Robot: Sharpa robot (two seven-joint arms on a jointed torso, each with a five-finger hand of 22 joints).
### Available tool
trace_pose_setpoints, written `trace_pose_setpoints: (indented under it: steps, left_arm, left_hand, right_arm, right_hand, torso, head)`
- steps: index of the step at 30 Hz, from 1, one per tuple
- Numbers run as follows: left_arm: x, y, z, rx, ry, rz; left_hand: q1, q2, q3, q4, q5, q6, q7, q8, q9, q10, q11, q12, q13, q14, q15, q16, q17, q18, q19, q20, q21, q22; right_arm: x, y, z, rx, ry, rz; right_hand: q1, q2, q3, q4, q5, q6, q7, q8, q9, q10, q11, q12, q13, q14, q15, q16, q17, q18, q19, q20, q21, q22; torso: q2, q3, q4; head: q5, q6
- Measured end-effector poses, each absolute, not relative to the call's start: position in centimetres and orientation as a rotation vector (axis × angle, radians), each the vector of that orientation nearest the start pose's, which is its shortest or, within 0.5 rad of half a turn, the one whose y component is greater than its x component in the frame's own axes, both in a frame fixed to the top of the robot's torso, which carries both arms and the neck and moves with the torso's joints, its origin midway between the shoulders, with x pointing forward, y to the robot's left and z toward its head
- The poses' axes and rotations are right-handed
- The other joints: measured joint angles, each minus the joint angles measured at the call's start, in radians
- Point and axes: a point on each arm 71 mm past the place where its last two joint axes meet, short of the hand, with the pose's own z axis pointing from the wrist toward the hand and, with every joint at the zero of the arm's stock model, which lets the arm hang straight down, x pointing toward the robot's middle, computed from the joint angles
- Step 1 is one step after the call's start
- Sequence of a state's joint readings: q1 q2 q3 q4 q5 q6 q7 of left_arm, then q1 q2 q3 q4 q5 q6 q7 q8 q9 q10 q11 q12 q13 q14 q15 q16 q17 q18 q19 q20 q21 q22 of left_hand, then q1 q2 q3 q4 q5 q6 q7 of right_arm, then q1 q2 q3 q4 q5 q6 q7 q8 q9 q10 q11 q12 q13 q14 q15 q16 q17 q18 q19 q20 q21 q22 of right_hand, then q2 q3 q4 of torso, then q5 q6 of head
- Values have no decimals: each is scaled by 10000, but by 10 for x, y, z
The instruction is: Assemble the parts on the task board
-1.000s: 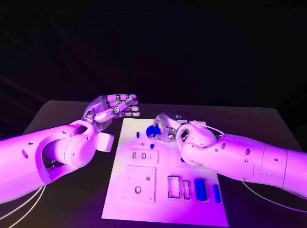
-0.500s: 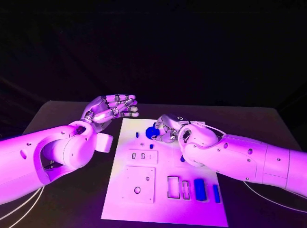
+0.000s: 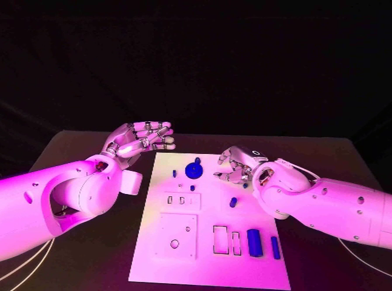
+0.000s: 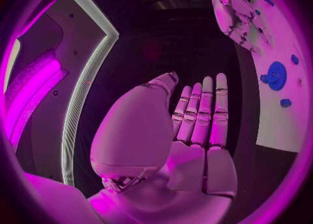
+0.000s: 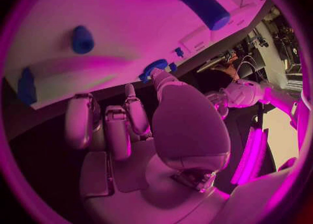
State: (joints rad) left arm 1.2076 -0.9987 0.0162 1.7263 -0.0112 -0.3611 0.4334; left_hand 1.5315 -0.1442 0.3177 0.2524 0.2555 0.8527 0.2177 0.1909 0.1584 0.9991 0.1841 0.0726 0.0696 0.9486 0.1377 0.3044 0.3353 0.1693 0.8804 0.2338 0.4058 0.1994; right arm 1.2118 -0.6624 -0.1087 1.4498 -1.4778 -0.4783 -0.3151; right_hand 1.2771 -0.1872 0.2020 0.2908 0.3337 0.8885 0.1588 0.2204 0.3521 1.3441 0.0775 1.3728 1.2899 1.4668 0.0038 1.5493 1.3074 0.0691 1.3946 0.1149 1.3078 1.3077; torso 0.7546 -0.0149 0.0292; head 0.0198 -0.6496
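Black table [image 3: 73, 142] underlies your white task board [image 3: 209, 267]. Your right hand [image 3: 237, 165] hangs empty with fingers apart, just beside the round blue part [image 3: 194, 170]. Left hand [image 3: 143, 138] idles empty, fingers loosely curled. Next, probably fetch the small blue peg [image 3: 233, 202] near your right wrist.

head: high, looking down | wrists: close behind hands | shared: task board [image 3: 215, 242]

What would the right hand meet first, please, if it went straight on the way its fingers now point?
Probably the round blue part on the task board: the right hand is open, with its fingers aimed at it across bare board. Its height above the board is unclear.
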Motion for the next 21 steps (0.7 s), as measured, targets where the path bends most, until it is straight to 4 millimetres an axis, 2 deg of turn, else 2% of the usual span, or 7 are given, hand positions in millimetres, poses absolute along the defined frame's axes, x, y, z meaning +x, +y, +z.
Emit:
trace_pose_setpoints:
  steps: [4,5,11,15,21]
  left_arm:
    - [460,230,-136,-10634,13132,-16002]
    - [460,231,-136,-10633,13129,-16002]
    - [462,232,-137,-10620,13125,-16029]
    - [462,232,-137,-10611,13139,-16060]
    - [463,232,-137,-10608,13158,-16086]
  left_hand:
    - [0,0,5,-5,0,0,0,0,0,0,0,0,0,0,0,0,2,0,0,0,0,2]
    - [0,0,28,-28,0,0,0,0,0,0,0,0,0,0,0,0,8,1,0,0,0,9]
    - [0,0,28,-28,0,0,0,0,-1,0,0,0,0,0,0,0,9,0,1,1,-1,12]
    - [0,0,28,-28,0,0,0,0,-1,0,0,0,0,0,0,0,9,0,1,0,-1,12]
    - [0,0,28,-28,0,0,0,0,-2,0,0,0,0,1,0,0,8,-1,1,1,-1,11]
  right_arm:
    - [489,-168,-185,49,15597,6246]
    - [488,-175,-181,146,15517,6359]
    - [487,-217,-167,720,15351,6723]
    - [488,-238,-167,889,15656,6749]
    - [489,-263,-177,822,16438,6530]
  right_hand:
    - [120,-120,27,-27,92,34,-34,0,-15,-8,-8,-51,-117,0,0,-40,0,1,-109,-38,-167,-100]
    - [216,-209,27,-27,69,34,-35,0,-31,-30,-30,-52,-140,0,0,-40,0,2,-109,-38,-201,-115]
    - [1107,-368,90,-198,-325,-12,11,0,-108,-100,10,-143,-200,0,-1,-41,-1,1,-108,-38,-204,-28]
    - [1884,-431,311,-462,-337,-24,22,0,-156,-123,33,-198,-233,0,0,-41,3,1,-108,-38,-204,4]
    - [2167,-563,413,-581,-337,-60,57,-22,-193,-191,32,-245,-301,0,-1,-41,7,2,-108,-38,-204,4]
  torso:
    - [-55,26,-67]
    - [-74,37,-89]
    - [-169,89,-190]
    - [-212,115,-234]
    - [-254,154,-284]
  head:
    - [-44,28]
    - [-56,47]
    - [-155,55]
    - [-260,-9]
    - [-318,-91]
